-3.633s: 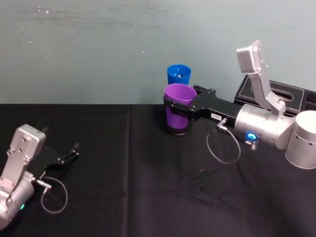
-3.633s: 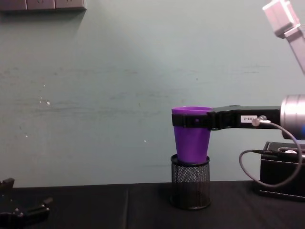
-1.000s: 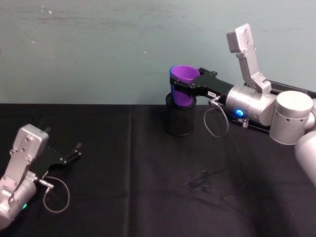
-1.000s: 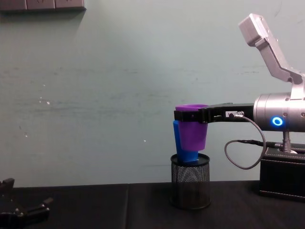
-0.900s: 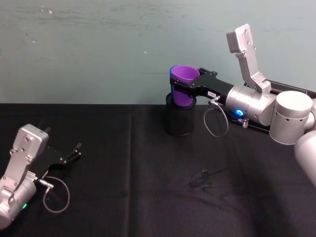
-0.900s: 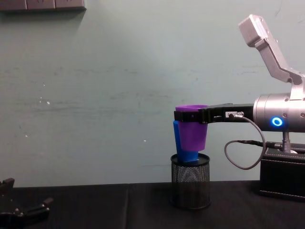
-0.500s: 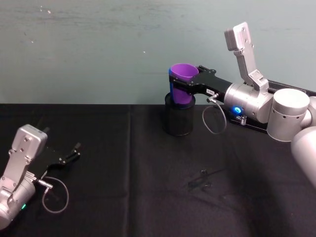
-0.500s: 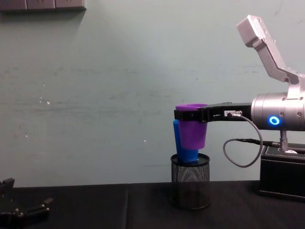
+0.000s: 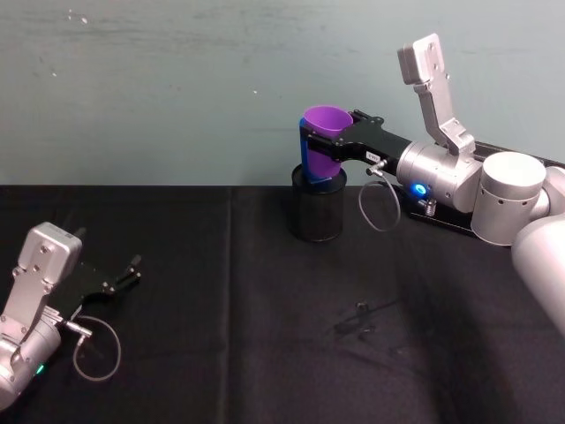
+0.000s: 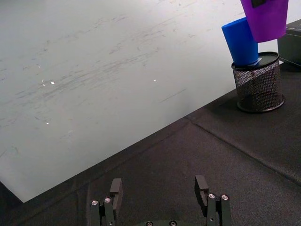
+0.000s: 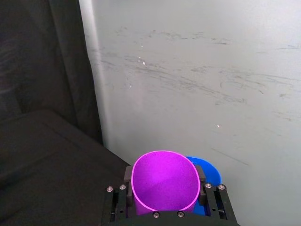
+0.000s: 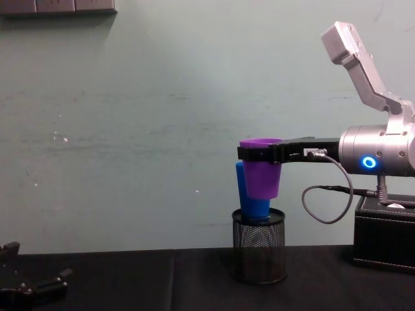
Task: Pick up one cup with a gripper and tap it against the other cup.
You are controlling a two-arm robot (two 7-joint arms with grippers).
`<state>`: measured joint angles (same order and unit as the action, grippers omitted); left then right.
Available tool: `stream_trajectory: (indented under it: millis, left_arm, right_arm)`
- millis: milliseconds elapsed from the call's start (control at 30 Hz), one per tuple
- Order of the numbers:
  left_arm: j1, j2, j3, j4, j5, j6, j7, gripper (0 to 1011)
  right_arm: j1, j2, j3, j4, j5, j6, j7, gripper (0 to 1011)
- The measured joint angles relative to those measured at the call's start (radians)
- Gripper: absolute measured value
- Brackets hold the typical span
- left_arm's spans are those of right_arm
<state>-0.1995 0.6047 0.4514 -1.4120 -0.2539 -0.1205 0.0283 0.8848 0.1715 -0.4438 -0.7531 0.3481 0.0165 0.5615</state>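
My right gripper is shut on the purple cup just under its rim and holds it upright in the air above the black mesh pen holder. The blue cup stands upright on top of that holder. From the chest the purple cup overlaps the blue one's near side. In the right wrist view the purple cup lies right against the blue rim. The left wrist view shows both cups side by side. My left gripper rests open on the table, far left.
A black box stands on the black cloth to the right, under the right arm. The teal wall rises close behind the holder. A small crease marks the cloth in the middle.
The right arm has carried the purple cup back and up from in front of the holder to the blue cup's side, drifting slightly left over the last second. The left arm has not moved.
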Motion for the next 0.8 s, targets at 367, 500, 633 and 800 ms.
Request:
stream_trajectory:
  millis: [367,500,633,800]
  left_arm:
    - [0.0,0.0,0.0,0.0,0.0,0.0,0.0,1005]
    - [0.0,0.0,0.0,0.0,0.0,0.0,0.0,1005]
    - [0.0,0.0,0.0,0.0,0.0,0.0,0.0,1005]
    - [0.0,0.0,0.0,0.0,0.0,0.0,0.0,1004]
  right_arm:
    - [0.005,-0.009,0.012,0.012,-0.011,-0.006,0.005,741]
    - [0.007,-0.012,0.016,0.017,-0.012,-0.006,0.009,741]
    - [0.007,-0.012,0.016,0.017,-0.012,-0.006,0.009,741]
    - [0.007,-0.012,0.015,0.017,-0.012,-0.006,0.009,741]
